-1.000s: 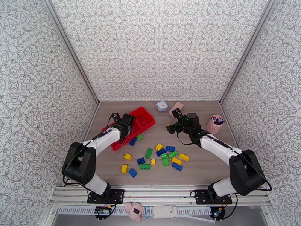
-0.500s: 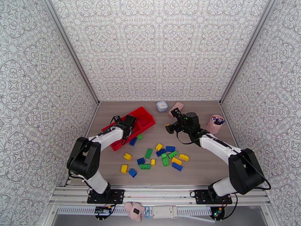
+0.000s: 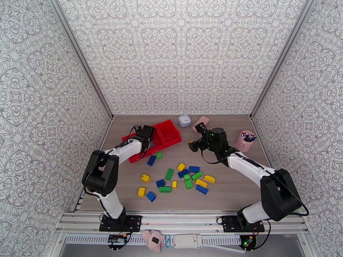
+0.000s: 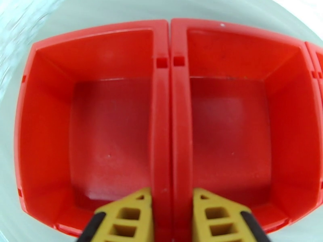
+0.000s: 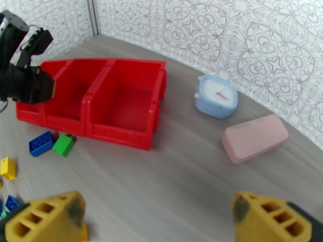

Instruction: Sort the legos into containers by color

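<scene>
Clamping the tray: sorting not yet begun

Item 1, left gripper point(image 4: 173, 197). Its yellow fingers, spread a second ago, are now pressed together on the near end of the divider point(image 4: 169, 117) between two bins of the red tray point(image 5: 117, 134). They pinch that wall and hold no brick.

Item 2, tray. Since a second ago it has swung from a steep diagonal to lie more nearly across the table point(image 3: 223, 189), on the far left. Judged: this is a tidying of the tray's position, not a sorting step.

Item 3, bricks point(image 3: 169, 174). Blue, green and yellow, all loose on the table nearer the arms than the tray. A blue brick point(image 5: 41, 143) and a green brick point(image 5: 63, 144) lie just beside its near wall. Every brick remains to be sorted.

Item 4, right gripper point(image 5: 157, 214). Fingers spread wide, nothing between them, hovering over bare table near the pink case point(image 5: 254, 138) and the blue clock point(image 5: 216, 95). No change in the last second.

Item 5, not made out. The third bin is cut off at the right edge of the left wrist view. From above, the left arm covers much of the tray. The end bin's floor is screened by the gripper in the right wrist view.
</scene>
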{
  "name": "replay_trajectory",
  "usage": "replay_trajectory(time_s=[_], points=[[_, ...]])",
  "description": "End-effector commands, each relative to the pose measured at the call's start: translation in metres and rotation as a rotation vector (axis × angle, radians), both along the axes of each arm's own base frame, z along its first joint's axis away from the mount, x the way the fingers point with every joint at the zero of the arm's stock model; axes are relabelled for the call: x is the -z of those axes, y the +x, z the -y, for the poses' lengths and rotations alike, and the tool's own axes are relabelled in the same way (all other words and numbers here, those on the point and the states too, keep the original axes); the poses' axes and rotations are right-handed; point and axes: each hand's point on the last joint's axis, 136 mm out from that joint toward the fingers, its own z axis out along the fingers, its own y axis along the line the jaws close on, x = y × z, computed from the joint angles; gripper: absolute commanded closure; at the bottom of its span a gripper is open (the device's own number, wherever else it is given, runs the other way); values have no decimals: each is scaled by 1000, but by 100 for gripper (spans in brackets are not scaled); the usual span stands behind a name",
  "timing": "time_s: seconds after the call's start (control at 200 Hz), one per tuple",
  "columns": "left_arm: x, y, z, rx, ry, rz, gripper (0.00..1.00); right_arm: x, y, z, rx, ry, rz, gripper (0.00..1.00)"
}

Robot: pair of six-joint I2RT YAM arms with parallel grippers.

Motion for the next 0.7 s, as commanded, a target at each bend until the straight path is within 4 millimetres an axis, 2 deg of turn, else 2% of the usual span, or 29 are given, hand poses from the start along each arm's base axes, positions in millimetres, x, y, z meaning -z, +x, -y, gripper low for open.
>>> replay_trajectory(time_s=[0.0, 0.22, 0.415, 0.575, 0.695], points=[[5, 22, 46, 230, -52, -24, 81, -7, 2, 5, 53, 8, 4, 0], [5, 46, 99, 400, -100, -37, 82, -3, 0, 11, 85, 6, -5, 0], [4, 48, 137, 457, -121, -43, 82, -2, 2, 15, 111, 5, 2, 0], [6, 46, 159, 466, -150, -47, 82, 0, 3, 15, 115, 12, 3, 0], [7, 47, 164, 440, -155, -49, 82, -2, 3, 15, 121, 19, 5, 0]])
